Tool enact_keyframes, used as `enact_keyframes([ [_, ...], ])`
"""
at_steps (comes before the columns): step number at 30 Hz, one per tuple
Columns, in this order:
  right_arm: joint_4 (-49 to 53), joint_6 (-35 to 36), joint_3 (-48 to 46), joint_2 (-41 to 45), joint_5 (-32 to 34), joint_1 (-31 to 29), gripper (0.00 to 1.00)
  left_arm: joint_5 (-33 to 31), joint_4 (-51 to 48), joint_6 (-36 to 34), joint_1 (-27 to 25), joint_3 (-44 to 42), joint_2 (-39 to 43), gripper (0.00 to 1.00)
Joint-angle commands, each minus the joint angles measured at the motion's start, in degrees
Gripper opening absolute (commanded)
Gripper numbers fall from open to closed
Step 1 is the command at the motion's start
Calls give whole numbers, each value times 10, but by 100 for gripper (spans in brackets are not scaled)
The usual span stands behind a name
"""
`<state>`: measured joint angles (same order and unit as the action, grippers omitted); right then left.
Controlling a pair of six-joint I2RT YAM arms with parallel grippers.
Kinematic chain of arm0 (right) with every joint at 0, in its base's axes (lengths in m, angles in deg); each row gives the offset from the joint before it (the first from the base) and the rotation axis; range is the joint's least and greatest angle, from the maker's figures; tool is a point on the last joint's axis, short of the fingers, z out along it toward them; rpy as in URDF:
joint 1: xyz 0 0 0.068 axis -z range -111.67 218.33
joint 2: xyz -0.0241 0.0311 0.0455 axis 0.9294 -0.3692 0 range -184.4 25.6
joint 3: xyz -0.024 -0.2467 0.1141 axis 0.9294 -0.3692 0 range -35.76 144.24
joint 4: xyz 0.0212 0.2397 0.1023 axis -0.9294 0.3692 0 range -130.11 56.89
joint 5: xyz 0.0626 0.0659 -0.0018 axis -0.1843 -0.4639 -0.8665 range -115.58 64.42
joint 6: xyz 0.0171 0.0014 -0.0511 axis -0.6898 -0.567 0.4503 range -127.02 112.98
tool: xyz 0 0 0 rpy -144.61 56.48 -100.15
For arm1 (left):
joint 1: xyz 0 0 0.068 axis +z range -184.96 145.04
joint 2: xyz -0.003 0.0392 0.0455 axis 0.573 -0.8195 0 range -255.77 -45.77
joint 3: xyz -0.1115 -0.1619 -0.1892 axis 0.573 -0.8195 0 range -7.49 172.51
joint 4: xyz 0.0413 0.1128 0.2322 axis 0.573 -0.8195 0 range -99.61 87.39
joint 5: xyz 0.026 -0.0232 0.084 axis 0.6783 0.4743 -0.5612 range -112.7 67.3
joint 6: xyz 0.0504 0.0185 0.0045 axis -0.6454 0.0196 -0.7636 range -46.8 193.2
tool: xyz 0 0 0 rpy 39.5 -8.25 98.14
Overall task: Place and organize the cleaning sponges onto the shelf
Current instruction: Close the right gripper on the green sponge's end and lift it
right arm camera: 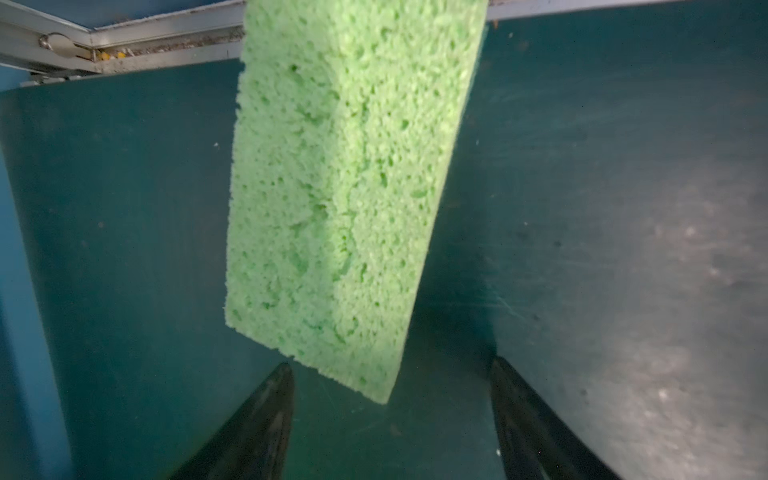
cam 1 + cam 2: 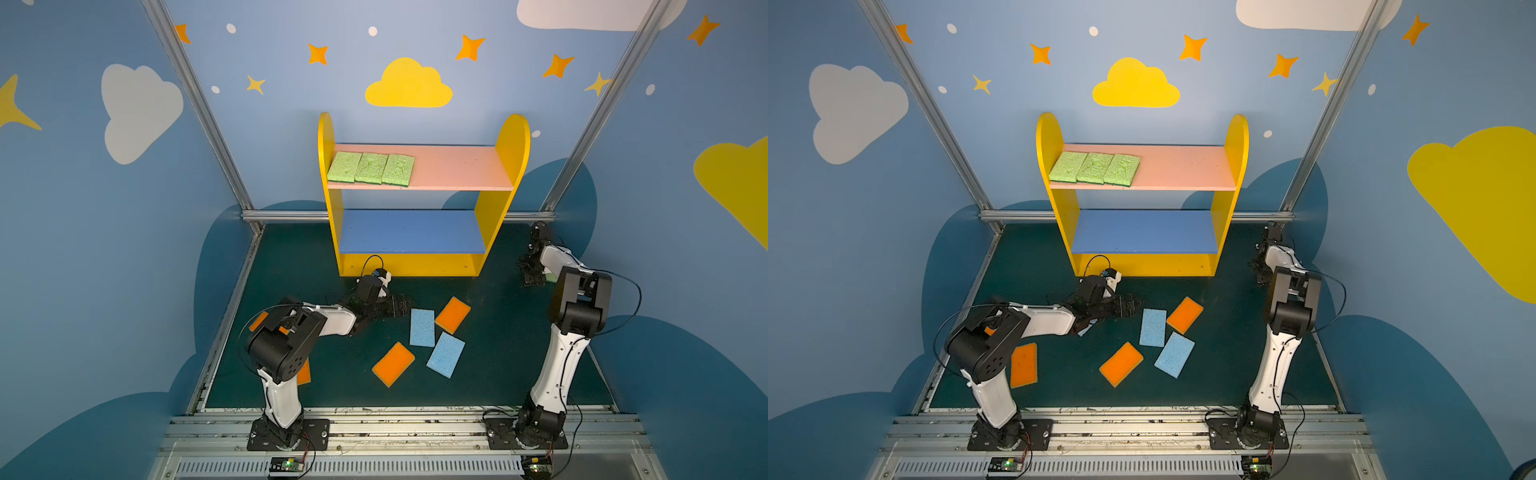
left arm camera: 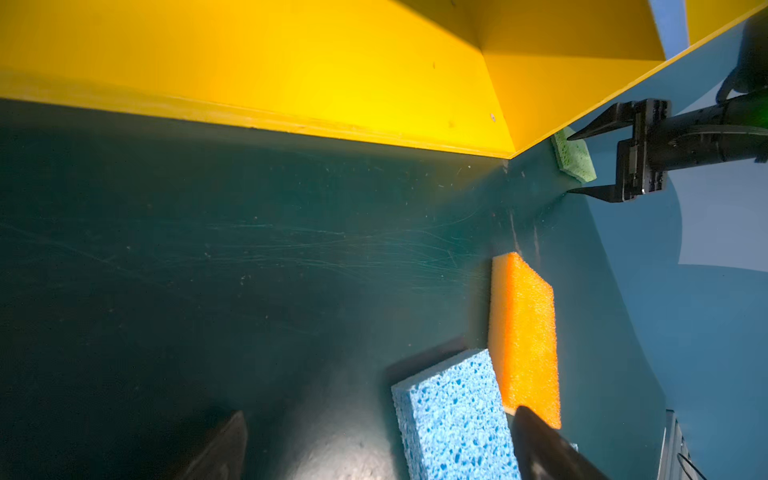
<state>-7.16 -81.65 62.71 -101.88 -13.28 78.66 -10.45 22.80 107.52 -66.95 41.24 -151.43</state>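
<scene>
On the near mat (image 2: 498,353), pitted blue sponges (image 2: 422,327) and yellow-edged orange sponges (image 2: 393,364) lie by the spread left gripper (image 2: 405,307). Beyond, the gaping right gripper (image 1: 390,363) straddles a porous green sponge (image 1: 340,187) at its end. Three green sponges (image 2: 371,168) line the pink board (image 2: 457,166) of the shelf (image 2: 513,141).

Both top views: you get soft, even light, mild haze, low contrast; frame posts (image 2: 200,104) splay outward toward edges (wide-lens stretch). Shadows faint on bench (image 2: 498,353).

Left wrist view: shelf (image 3: 332,75) yellow glows near glare, bench dim beside it, scratches catch light; left fingers (image 3: 216,449) dark, blurred.

Right wrist view: green sponge (image 1: 332,199) fairly crisp for you, paler band down one half; grey sheen on bench; right fingers (image 1: 257,428) out of focus.
</scene>
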Motion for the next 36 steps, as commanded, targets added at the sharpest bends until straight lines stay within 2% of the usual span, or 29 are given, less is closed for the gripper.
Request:
enact_keyframes([
  [1, 3, -1, 13, -17, 3, 8, 74, 8, 1, 0, 2, 14, -9, 98],
  [6, -3, -2, 22, -27, -4, 12, 72, 7, -1, 0, 2, 18, -14, 98],
  [12, -14, -6, 24, -36, -7, 12, 63, 7, -5, -2, 3, 23, -21, 98],
  [15, -16, -9, 26, -39, -6, 13, 56, 7, -5, -1, 3, 24, -25, 98],
  [24, -34, -1, 22, -47, -11, 15, 24, 8, -4, -2, 4, 25, -27, 98],
  [27, -33, 1, 22, -53, -18, 17, 22, 7, -3, -1, 5, 26, -29, 98],
  [36, -45, 8, 15, -52, -21, 18, 5, 7, -1, 0, 5, 26, -33, 98],
])
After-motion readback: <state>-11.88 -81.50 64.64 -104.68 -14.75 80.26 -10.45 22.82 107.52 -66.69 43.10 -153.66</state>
